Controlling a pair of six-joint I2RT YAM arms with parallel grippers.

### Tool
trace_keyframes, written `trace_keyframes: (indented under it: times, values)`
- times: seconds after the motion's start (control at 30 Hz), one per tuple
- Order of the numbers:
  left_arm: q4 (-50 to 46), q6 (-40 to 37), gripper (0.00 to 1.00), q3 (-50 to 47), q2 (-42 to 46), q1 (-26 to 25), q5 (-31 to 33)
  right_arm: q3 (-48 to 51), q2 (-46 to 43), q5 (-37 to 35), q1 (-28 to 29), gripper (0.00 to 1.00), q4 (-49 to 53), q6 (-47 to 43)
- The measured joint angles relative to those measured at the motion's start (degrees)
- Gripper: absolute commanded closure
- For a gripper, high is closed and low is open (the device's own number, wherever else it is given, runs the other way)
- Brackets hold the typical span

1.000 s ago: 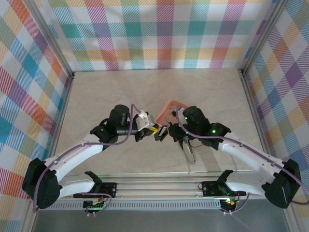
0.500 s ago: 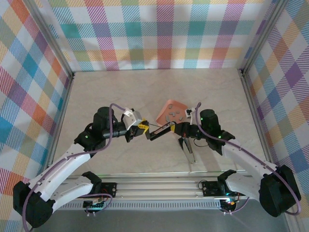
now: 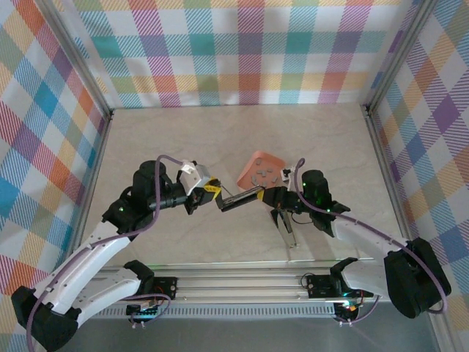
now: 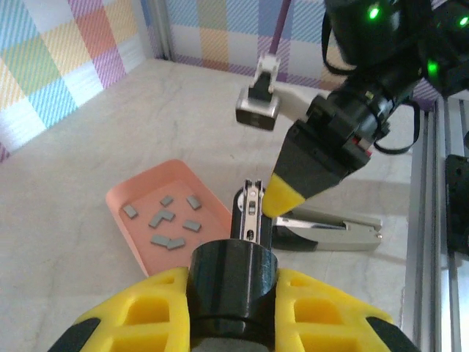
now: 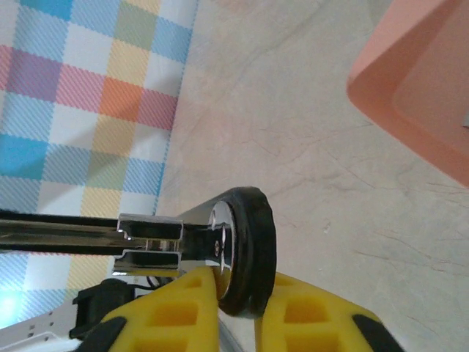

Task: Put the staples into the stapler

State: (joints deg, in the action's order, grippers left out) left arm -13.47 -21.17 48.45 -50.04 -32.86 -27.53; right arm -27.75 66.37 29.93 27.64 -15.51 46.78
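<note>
The stapler (image 3: 242, 196) is folded open and held above the table between both grippers. My left gripper (image 3: 215, 196) is shut on its rounded black end (image 4: 233, 271), and the metal staple channel (image 4: 253, 209) runs away from it. My right gripper (image 3: 270, 196) is shut on the other black end (image 5: 245, 242), where the chrome rail (image 5: 150, 238) points left. A separate silver-and-black tool lies on the table below the right gripper. Several small grey staples (image 3: 264, 174) lie loose in the salmon-pink tray (image 3: 256, 160). In the left wrist view the staples (image 4: 165, 220) sit left of the stapler.
The pink tray (image 4: 168, 180) sits just behind the held stapler, and its corner (image 5: 418, 81) is close to the right gripper. Plaid walls enclose the table. An aluminium rail (image 3: 234, 282) runs along the near edge.
The two grippers, close together a second ago, have drawn apart. The left arm pulled back to the left and the stapler's black part now stretches between them.
</note>
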Motion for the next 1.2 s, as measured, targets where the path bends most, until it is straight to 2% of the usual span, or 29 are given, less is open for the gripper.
trace_keyframes:
  times: [0.4,0.63,0.9,1.2]
  values:
    - [0.04,-2.34,1.00,4.59,1.73,0.00,-2.91,-0.02,1.38,-4.42,-0.63,0.58,7.65,-2.34]
    - [-0.20,-4.13,1.00,5.77,2.23,0.00,-2.97,-3.15,1.33,-5.75,-0.70,0.58,14.25,-9.66]
    - [0.02,-4.17,1.00,5.70,2.10,0.00,-2.78,-8.48,1.36,-4.81,-0.46,0.57,16.74,-21.11]
    - [1.97,-2.16,1.00,4.59,0.20,0.00,-1.97,-15.32,1.84,-3.26,2.91,0.56,18.49,-34.71]
